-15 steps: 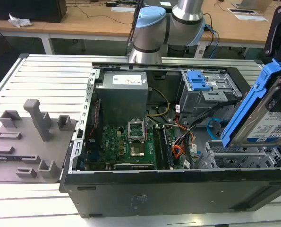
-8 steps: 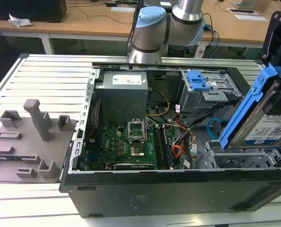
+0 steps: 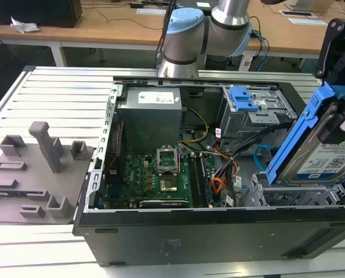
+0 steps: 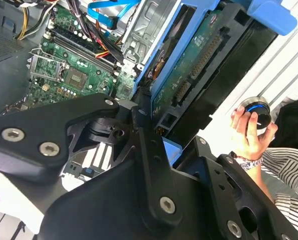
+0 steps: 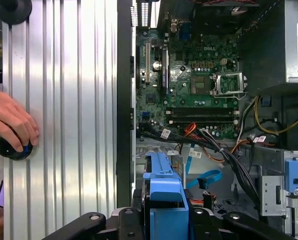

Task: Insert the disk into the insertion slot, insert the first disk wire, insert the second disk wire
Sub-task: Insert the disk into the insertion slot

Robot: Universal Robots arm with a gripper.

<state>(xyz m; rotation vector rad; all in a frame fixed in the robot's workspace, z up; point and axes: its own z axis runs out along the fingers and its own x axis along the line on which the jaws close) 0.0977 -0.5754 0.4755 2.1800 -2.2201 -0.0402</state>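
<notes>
Status: gripped disk (image 3: 329, 159) firmly in clamped claw (image 3: 341, 123), held it tilted just above grey slot (image 3: 288, 197) at the exterior view's right. Spotted light-blue wire (image 3: 257, 156) looped beside slot, hand (image 5: 11, 120) on knob (image 5: 13, 149) on desk (image 5: 63, 100).

No print but "DELL" on the green motherboard can be read here. A white sticker (image 3: 156, 97) on the power supply (image 3: 149, 124), at the case's (image 3: 218, 237) far edge in the exterior view, shows dark lines only. The white-and-blue label (image 3: 330, 165) on the disk (image 3: 302, 130) shows possibly barcode marks, illegible.
</notes>
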